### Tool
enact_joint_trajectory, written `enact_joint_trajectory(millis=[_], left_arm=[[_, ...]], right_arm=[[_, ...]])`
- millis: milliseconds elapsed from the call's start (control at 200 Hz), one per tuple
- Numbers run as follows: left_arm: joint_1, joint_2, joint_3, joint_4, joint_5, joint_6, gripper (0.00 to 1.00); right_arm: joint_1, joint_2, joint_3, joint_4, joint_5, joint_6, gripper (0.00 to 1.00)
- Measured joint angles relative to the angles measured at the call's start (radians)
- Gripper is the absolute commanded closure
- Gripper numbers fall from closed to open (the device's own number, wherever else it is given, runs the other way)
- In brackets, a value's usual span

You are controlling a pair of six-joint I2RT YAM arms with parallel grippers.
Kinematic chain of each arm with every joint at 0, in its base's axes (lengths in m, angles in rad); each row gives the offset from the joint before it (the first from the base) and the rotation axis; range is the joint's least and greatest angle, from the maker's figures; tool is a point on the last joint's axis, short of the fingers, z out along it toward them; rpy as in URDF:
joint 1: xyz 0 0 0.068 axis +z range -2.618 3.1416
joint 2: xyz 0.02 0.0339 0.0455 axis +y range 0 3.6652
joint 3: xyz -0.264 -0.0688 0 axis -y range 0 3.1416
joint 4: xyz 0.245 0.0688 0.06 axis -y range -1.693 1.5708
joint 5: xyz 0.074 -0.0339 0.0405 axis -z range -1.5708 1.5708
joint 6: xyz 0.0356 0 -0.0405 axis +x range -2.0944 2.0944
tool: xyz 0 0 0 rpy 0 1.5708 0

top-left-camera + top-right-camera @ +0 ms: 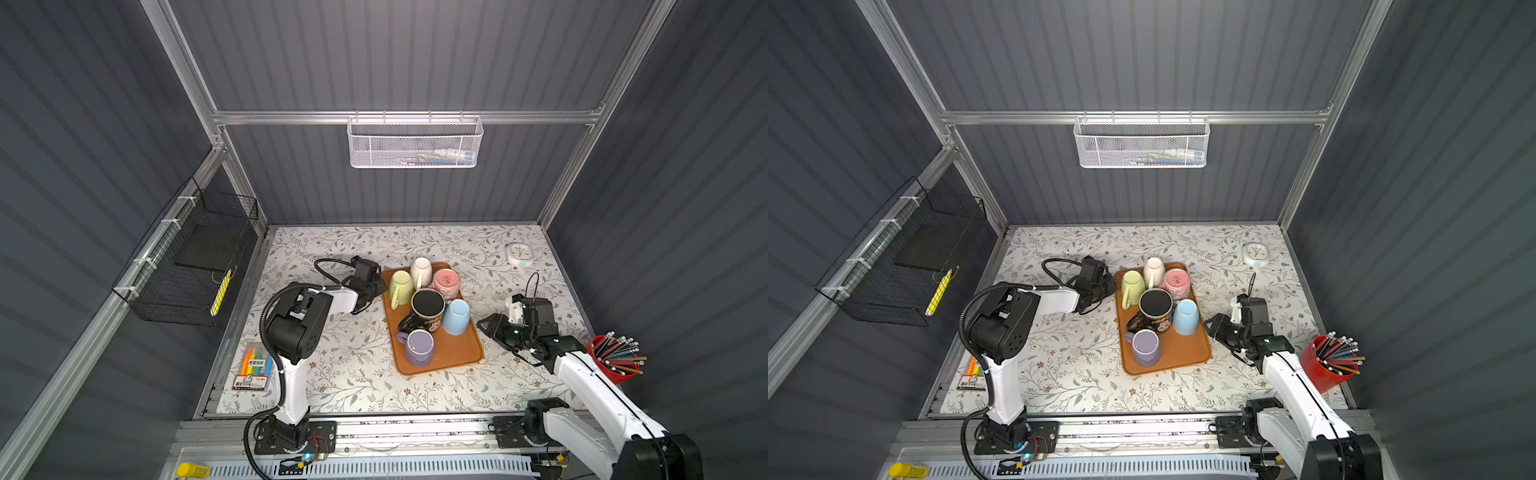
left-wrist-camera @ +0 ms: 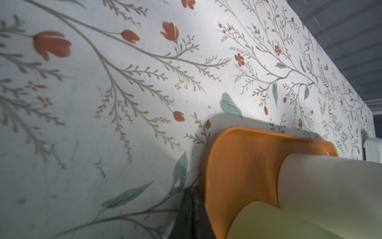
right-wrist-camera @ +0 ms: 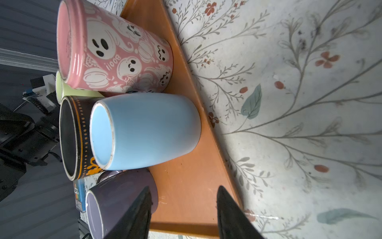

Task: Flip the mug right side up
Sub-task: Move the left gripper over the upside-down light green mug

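right gripper (image 3: 184, 187) sat open at tray (image 3: 186, 165) edge, nothing between jaws. purple mug (image 3: 122, 194) upside down just beside one finger, blue mug (image 3: 148, 128) flipped too, straight ahead. left gripper (image 1: 376, 286) closed, green mug (image 1: 401, 284) right next to it.

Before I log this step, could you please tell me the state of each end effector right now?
Left end effector: closed, nothing visibly held.
Right end effector: open, empty, at the orange tray edge.
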Motion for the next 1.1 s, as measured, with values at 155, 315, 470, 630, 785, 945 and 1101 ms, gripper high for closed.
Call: enact_joint_trajectory(millis=[155,315,470,630,785,945,1101], left_arm=[[-0.01,-0.042,-0.005,-0.087,0.003,0.036,0.84],[-0.02,-0.15,-0.024,-0.211,0.003,0.112,0.75],[-0.02,-0.282,-0.029,-0.297,0.014,0.195,0.57],[-0.027,-0.375,-0.029,-0.393,0.046,0.29,0.44],[-0.085,-0.411,-0.028,-0.513,0.031,0.365,0.38],[-0.163,-0.416,-0.013,-0.606,0.005,0.402,0.35],[-0.208,-0.394,0.054,-0.662,-0.021,0.424,0.34]], right_arm=[[0.0,-0.035,0.005,-0.029,0.006,-0.012,0.49],[0.0,-0.056,0.017,-0.056,0.008,-0.021,0.48],[0.0,-0.069,0.034,-0.08,0.01,-0.036,0.47],[0.0,-0.081,0.051,-0.095,0.01,-0.044,0.46],[0.0,-0.085,0.058,-0.1,0.01,-0.048,0.45],[0.0,-0.095,0.063,-0.102,0.01,-0.053,0.43],[0.0,-0.103,0.068,-0.103,0.009,-0.06,0.42]])
